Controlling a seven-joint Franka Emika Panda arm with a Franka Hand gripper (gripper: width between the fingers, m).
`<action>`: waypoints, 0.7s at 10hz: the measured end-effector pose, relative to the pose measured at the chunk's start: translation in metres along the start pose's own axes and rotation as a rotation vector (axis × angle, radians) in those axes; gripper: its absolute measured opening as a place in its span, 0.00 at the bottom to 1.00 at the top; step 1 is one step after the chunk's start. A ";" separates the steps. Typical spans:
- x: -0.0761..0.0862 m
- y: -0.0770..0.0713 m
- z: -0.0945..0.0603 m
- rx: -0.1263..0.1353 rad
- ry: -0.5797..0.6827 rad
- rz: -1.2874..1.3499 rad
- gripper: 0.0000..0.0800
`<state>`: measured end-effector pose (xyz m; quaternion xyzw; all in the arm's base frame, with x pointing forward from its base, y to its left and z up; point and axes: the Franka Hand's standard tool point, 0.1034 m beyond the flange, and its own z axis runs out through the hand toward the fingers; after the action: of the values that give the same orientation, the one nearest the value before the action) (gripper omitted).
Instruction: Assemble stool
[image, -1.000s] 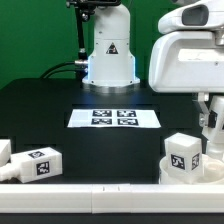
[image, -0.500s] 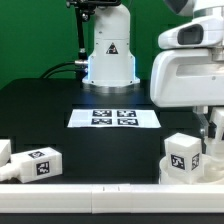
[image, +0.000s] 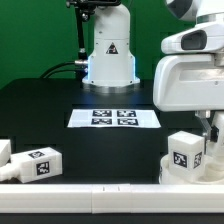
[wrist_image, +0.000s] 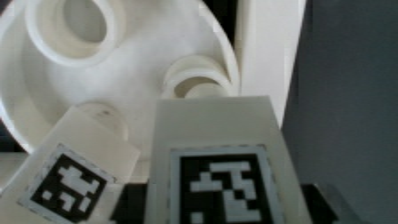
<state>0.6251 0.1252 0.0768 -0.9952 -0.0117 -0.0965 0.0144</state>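
The black table (image: 60, 100) holds everything, and the marker board (image: 113, 117) lies mid-table, well apart from the work. The seat disc (image: 172, 172) sits by the front edge on the exterior view's right, partly out of frame. Nothing visibly pins it, so a sideways push from the arm could slide or spin it and carry an open socket (wrist_image: 89, 38) off line. A standing leg (image: 186, 153) rests on the disc, while a spare leg (image: 35, 163) lies well apart at the exterior view's left. The gripper (image: 210, 138) hangs just beside the standing leg. Its jaws stand partly open and grip another leg. A leg that meets its socket tilted may jam or topple.
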 end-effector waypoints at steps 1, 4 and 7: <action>0.000 0.000 0.000 0.000 0.000 0.000 0.40; -0.002 0.004 0.001 -0.003 -0.003 -0.001 0.40; -0.005 0.007 0.003 -0.005 -0.008 -0.004 0.40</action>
<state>0.6212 0.1183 0.0729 -0.9955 -0.0133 -0.0928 0.0118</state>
